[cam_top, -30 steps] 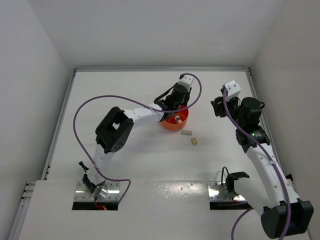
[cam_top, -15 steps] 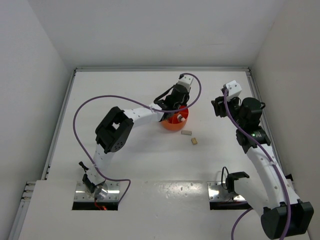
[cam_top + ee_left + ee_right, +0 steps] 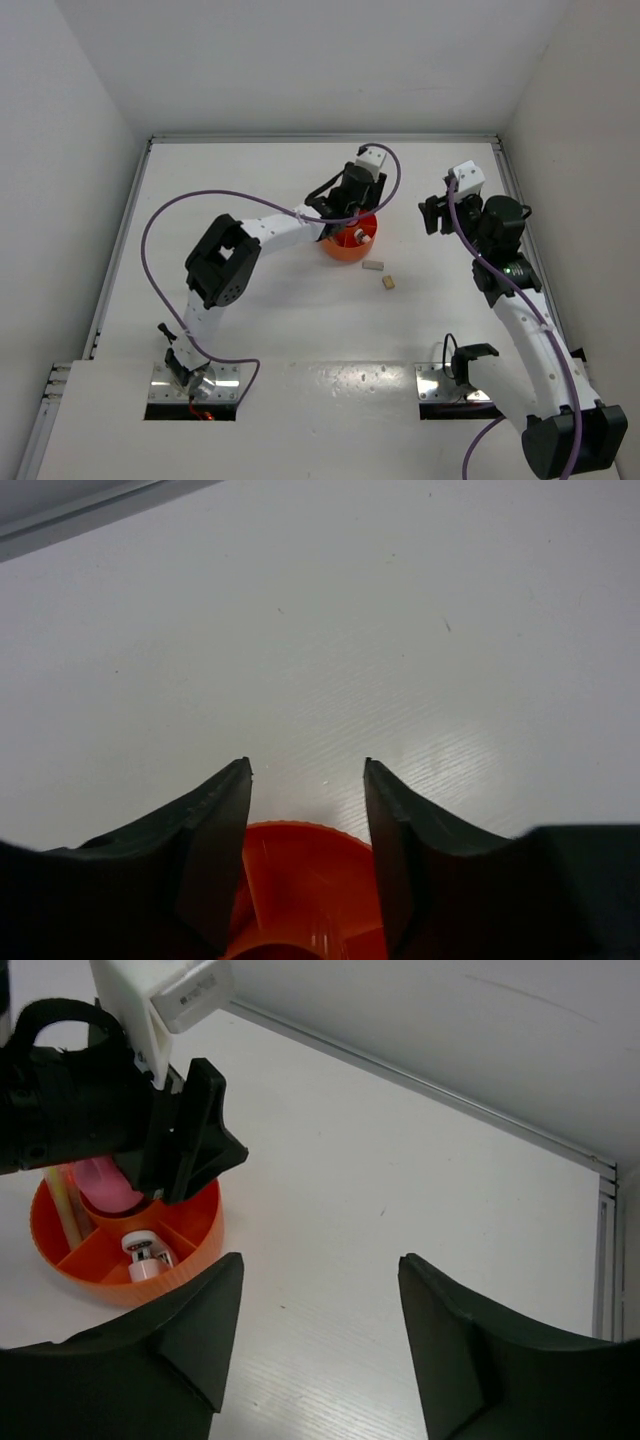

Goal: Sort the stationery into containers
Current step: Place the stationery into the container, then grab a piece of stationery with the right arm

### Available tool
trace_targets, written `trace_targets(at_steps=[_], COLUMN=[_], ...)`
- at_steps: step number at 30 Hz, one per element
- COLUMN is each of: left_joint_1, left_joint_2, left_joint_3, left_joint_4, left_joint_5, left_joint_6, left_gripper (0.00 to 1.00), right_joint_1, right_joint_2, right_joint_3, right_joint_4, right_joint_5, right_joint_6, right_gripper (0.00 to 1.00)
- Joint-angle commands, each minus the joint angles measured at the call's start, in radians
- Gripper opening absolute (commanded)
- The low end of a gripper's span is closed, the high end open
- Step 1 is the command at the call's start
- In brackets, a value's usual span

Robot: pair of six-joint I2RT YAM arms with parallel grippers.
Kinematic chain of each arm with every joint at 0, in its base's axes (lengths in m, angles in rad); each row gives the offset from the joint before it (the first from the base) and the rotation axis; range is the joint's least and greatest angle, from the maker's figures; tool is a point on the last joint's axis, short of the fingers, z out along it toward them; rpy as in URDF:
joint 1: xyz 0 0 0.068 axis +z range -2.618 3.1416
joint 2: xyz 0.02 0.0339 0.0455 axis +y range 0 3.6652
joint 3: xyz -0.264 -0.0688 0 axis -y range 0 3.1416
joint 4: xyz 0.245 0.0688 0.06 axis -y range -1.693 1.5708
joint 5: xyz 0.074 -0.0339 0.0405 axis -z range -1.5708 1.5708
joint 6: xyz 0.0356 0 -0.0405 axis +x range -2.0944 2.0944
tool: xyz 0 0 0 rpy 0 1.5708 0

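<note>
The round orange tub [image 3: 343, 250] stands mid-table. My left gripper [image 3: 350, 205] hangs over its far side, open and empty; in the left wrist view the tub's rim [image 3: 300, 870] shows between the fingers of the left gripper [image 3: 307, 765]. The right wrist view shows the tub [image 3: 120, 1285] holding a pink-capped tube [image 3: 145, 1252], a pink item [image 3: 105, 1182] in the central well and a cream stick [image 3: 66, 1205]. Two beige erasers [image 3: 373, 266] [image 3: 388, 282] lie on the table to the right of the tub. My right gripper [image 3: 433, 215] [image 3: 320, 1260] is open and empty, raised to the right of the tub.
White walls close the table at the back, left and right, with a rail [image 3: 420, 1085] along the far edge. The left arm's purple cable [image 3: 160, 225] loops over the left half of the table.
My left gripper has shifted slightly up and away over the tub, and the left arm's elbow has moved a little left. The right arm has barely moved.
</note>
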Motion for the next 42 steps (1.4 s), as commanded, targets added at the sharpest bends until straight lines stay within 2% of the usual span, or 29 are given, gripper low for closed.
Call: trace_targets(at_steps=[1,4,6,8,9,10,11,12,13,14,15,17,18,19,21,22,24,25,26,27,29,30,35,42], left_joint_1=[0.011,0.011,0.011,0.011,0.011,0.011,0.011,0.011,0.011,0.011,0.011,0.022,0.022,0.022,0.031,0.031,0.042,0.056,0.068,0.068,0.077,0.077,0.087,0.087], left_joint_2=[-0.130,-0.178,-0.230,-0.293,-0.316,-0.339,-0.388,-0.416,-0.446,-0.478,-0.552,-0.638,-0.685,-0.736,-0.903,-0.963,-1.139,-1.243,-1.244,-1.328,-1.387,-1.408,-1.459,-1.499], left_joint_3=[0.047,0.047,0.047,0.047,0.047,0.047,0.056,0.057,0.057,0.041,0.002,-0.064,-0.104,-0.199,-0.303,-0.409,-0.504,-0.591,-0.632,-0.666,-0.738,-0.753,-0.805,-0.853], left_joint_4=[0.006,0.015,0.015,0.002,-0.009,-0.026,-0.090,-0.132,-0.175,-0.263,-0.308,-0.389,-0.454,-0.477,-0.522,-0.522,-0.545,-0.545,-0.545,-0.545,-0.545,-0.545,-0.575,-0.575], left_joint_5=[0.015,0.006,-0.005,-0.005,-0.005,-0.005,-0.005,0.010,0.020,0.020,0.020,0.034,0.034,0.043,0.043,0.014,-0.018,-0.041,-0.054,-0.064,-0.080,-0.080,-0.089,-0.089], left_joint_6=[-0.008,-0.008,-0.008,-0.008,-0.020,-0.020,-0.057,-0.075,-0.094,-0.118,-0.159,-0.207,-0.229,-0.238,-0.238,-0.249,-0.259,-0.260,-0.260,-0.270,-0.270,-0.270,-0.261,-0.261], left_gripper=[0.58,0.65,0.67,0.67,0.64,0.39,0.19,0.05,0.00,0.00,0.01,0.37,0.54,0.73,0.80,0.83,0.86,0.87,0.89,0.89,0.90,0.90,0.90,0.90], right_joint_1=[-0.005,-0.005,-0.005,-0.005,-0.005,-0.005,-0.005,-0.005,-0.005,-0.005,-0.005,-0.005,-0.005,-0.005,-0.005,0.008,0.022,0.036,0.051,0.062,0.091,0.105,0.206,0.272], right_joint_2=[-0.021,-0.021,-0.021,-0.009,-0.009,0.006,0.028,0.044,0.067,0.097,0.170,0.270,0.379,0.432,0.509,0.528,0.511,0.502,0.502,0.522,0.552,0.574,0.612,0.681], right_joint_3=[-0.009,-0.009,-0.009,0.000,0.000,0.000,0.000,0.000,0.000,0.000,0.009,0.078,0.112,0.147,0.222,0.223,0.192,0.166,0.166,0.166,0.157,0.138,0.054,0.072], right_joint_4=[0.058,0.058,0.046,-0.006,-0.032,-0.104,-0.144,-0.193,-0.236,-0.297,-0.336,-0.470,-0.523,-0.586,-0.730,-0.758,-0.711,-0.673,-0.672,-0.645,-0.625,-0.587,-0.461,-0.392], right_joint_5=[0.018,0.028,0.014,-0.063,-0.104,-0.200,-0.250,-0.300,-0.339,-0.368,-0.399,-0.399,-0.399,-0.426,-0.449,-0.450,-0.401,-0.400,-0.372,-0.327,-0.295,-0.257,-0.102,0.061], right_joint_6=[0.010,0.010,-0.019,-0.094,-0.133,-0.185,-0.301,-0.365,-0.415,-0.443,-0.496,-0.523,-0.538,-0.555,-0.578,-0.578,-0.547,-0.482,-0.451,-0.416,-0.351,-0.328,-0.207,-0.112], right_gripper=[0.67,0.68,0.68,0.34,0.06,0.00,0.00,0.00,0.02,0.15,0.42,0.55,0.65,0.88,0.93,0.93,0.91,0.77,0.68,0.59,0.44,0.42,0.40,0.55])
